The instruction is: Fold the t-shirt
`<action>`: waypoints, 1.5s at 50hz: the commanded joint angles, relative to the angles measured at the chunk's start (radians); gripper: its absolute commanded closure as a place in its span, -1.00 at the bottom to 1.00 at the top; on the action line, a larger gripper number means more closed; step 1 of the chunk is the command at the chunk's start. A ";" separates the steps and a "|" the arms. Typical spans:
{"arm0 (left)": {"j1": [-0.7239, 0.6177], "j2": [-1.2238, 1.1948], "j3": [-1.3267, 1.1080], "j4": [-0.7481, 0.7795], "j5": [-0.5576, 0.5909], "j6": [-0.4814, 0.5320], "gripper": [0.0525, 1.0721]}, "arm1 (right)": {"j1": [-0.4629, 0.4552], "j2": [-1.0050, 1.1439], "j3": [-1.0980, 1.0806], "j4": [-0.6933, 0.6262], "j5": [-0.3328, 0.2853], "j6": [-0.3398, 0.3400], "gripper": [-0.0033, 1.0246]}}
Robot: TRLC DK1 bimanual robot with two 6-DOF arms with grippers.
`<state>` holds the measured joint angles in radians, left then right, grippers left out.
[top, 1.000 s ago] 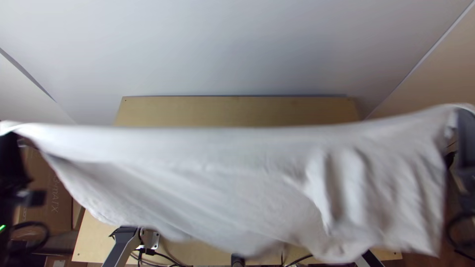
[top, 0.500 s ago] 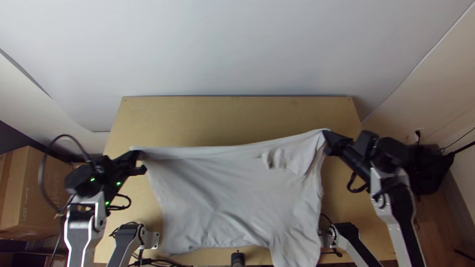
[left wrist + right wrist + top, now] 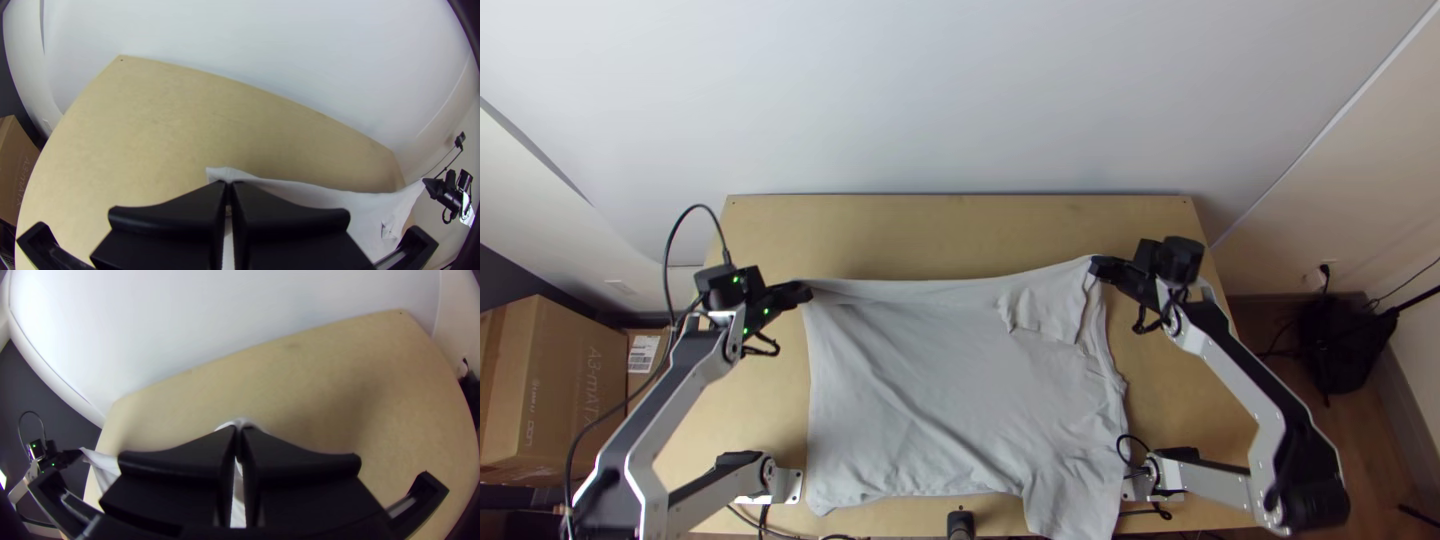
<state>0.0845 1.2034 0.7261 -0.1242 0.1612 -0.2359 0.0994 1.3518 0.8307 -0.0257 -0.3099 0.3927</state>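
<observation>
T-shirt (image 3: 940,400), pale and spread wide, covers the middle and near part of the table (image 3: 960,225), its far edge drawn out between two closed grippers. The left gripper (image 3: 804,292) has its jaws pinched on one far corner; the right gripper (image 3: 1098,267) is clamped on the other, with a small rumpled flap (a few short creases) just beside that end. Between them the far edge sags slightly, and beyond it a broad band of wood runs back to the table's far edge – room across the whole width. Strips of wood also flank the cloth, though the left arm (image 3: 685,390) crosses the left one and the right arm (image 3: 1230,370) passes over the right-hand side. Nearest the bases things are tighter: a narrow part of the cloth reaches the table's near edge – close to a short black post (image 3: 961,524) – and its side lies near a metal bracket (image 3: 1137,487).
</observation>
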 commanded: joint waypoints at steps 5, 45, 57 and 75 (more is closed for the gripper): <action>0.014 0.236 0.199 0.047 0.000 -0.011 0.95 | -0.013 0.225 0.185 0.036 0.011 0.002 0.95; 0.003 0.840 0.874 -0.160 0.009 -0.048 0.95 | -0.055 0.925 1.076 -0.298 0.009 0.009 0.95; -0.006 0.834 0.904 -0.256 0.092 -0.089 0.95 | -0.044 0.917 1.173 -0.507 -0.015 0.009 0.95; -0.023 0.734 0.769 -0.281 0.127 -0.082 0.95 | -0.044 0.814 1.070 -0.681 -0.097 -0.046 0.95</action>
<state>0.0696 2.0083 1.5517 -0.4026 0.2707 -0.3038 0.0624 2.2555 1.9652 -0.6937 -0.3859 0.3679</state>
